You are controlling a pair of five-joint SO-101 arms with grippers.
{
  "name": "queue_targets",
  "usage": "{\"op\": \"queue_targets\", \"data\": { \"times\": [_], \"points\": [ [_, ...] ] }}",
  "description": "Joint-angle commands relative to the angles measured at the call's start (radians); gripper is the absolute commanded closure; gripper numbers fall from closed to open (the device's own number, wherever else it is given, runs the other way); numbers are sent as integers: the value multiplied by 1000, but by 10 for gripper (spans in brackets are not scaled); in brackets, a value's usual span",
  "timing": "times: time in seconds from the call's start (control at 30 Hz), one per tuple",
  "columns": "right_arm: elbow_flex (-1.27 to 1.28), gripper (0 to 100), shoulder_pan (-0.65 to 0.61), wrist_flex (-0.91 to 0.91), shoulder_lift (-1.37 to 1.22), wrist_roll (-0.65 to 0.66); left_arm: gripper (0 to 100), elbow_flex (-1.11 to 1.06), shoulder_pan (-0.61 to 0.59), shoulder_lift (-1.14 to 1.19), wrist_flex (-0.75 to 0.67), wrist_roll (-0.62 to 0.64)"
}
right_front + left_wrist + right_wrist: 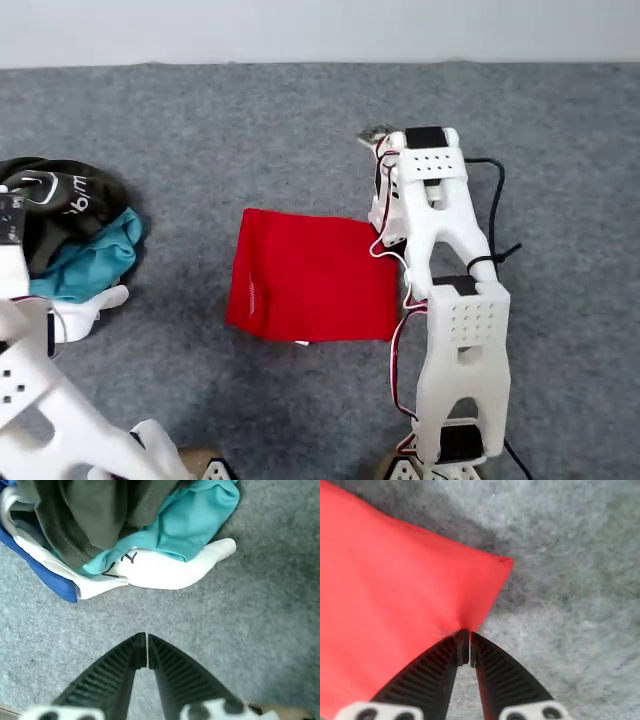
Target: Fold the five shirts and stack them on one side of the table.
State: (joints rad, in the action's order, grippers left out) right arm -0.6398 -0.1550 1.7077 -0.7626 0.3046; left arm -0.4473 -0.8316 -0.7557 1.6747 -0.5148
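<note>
At the left edge of the grey felt tabletop [200, 130] we see a loose pile of unfolded shirts. A dark shirt [70, 200] lies crumpled on top, toward the far side of the heap. A teal shirt [95, 260] spills out from under it toward the middle of the tabletop. A white shirt [95, 300] pokes out beneath the teal one on the near side, one rounded flap lying flat on the felt. In the left wrist view we also find a blue shirt [45, 575] at the bottom of the pile, showing as a narrow band under the white cloth.

The left arm [40, 400] rises from the near left corner, beside the pile. The left gripper [147, 647] hangs over bare felt just beside the white shirt, apart from it. Its jaws are pressed together and hold nothing.

Near the middle of the tabletop lies the red shirt [310, 285], folded into a neat rectangle and well apart from the pile.

The right arm [455, 300] stretches from the near edge toward the far edge, along the right side of the red shirt. The right gripper [466, 642] sits at that side's edge, near a far corner of the folded cloth. Its jaws are closed, and the cloth puckers at their tips, so we take it that they pinch the hem.
</note>
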Motion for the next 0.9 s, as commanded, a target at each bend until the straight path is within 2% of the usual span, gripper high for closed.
{"op": "queue_targets", "data": {
  "times": [0.0, 0.17, 0.33, 0.53, 0.87],
  "points": [
    [-57, 989, -39, 73, 87, 0, 985, -25, 8, -43, -58, 6],
    [-55, 989, -162, 79, 214, -8, 985, -61, 11, -49, -86, 8],
    [-51, 989, -226, 22, 168, -2, 985, -62, 11, -49, -86, 9],
    [-55, 989, -122, -25, 25, 0, 985, -62, 12, -46, -86, 9],
    [-55, 989, -67, 35, 22, 0, 985, -64, 57, -44, -86, 9]
  ]
}}
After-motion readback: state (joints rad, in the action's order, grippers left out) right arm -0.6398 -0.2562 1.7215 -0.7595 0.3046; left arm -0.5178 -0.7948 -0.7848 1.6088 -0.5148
